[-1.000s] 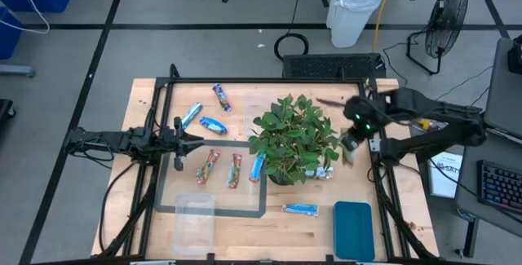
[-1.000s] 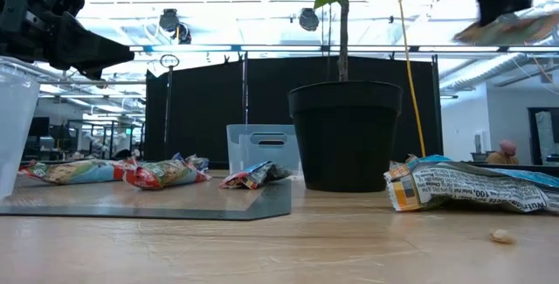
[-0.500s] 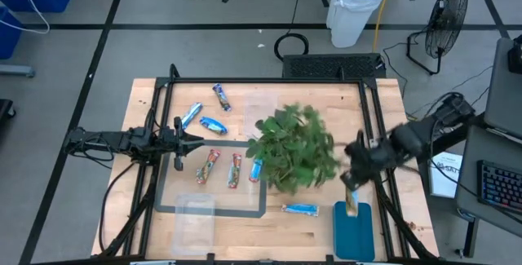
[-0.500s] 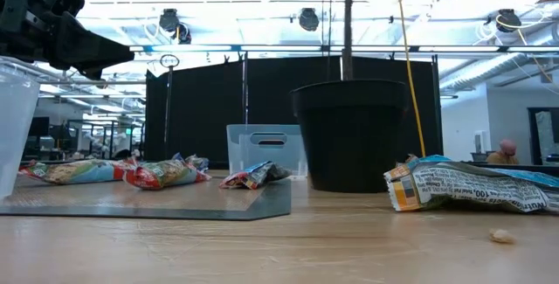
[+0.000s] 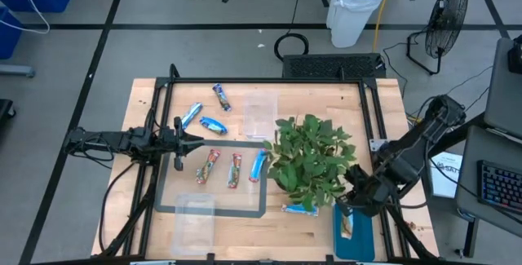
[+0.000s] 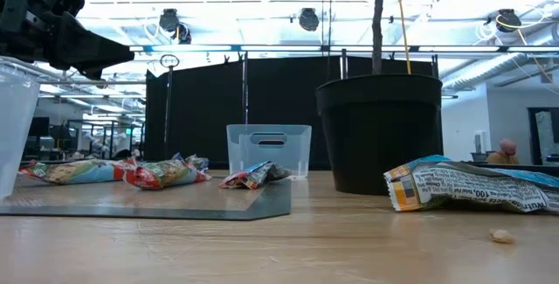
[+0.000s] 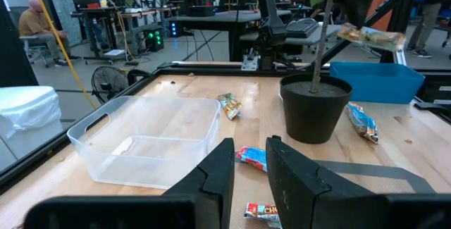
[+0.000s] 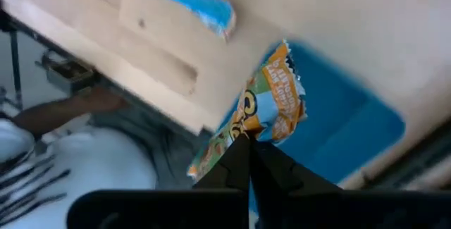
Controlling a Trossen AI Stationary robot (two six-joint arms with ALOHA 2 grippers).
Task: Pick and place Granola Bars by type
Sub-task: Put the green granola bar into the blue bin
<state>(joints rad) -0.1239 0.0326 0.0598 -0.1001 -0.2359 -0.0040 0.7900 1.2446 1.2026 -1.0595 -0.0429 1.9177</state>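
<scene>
While the right gripper (image 5: 349, 216) is hanging over the teal tray (image 5: 363, 236), its fingers (image 8: 243, 160) are pinching shut near the middle of a green-and-beige granola bar (image 8: 262, 120), and the rest of the wrapper is running out to both sides of the fingertips. In the right wrist view the bar's long axis is lying slantwise across the fingers, with the tray's blue floor showing beyond and beneath it, so the bar appears to be hanging above the tray rather than resting in it; whether any part is touching the tray I cannot tell. The coming move seems to turn on that one relation: the bar is lying across the right fingers and the tray directly under it, so a release here should drop it into the tray, provided both ends are clearing the rim.

The left gripper (image 5: 177, 143) is waiting well apart on the other side of the potted plant (image 5: 310, 159), its fingers (image 7: 218, 176) standing partly open with nothing visible between them. The other bars (image 5: 214, 165) on the grey mat (image 5: 175, 206) are lying nearer that left arm; one blue bar (image 5: 298, 209) is lying beside the tray, nearer the right
</scene>
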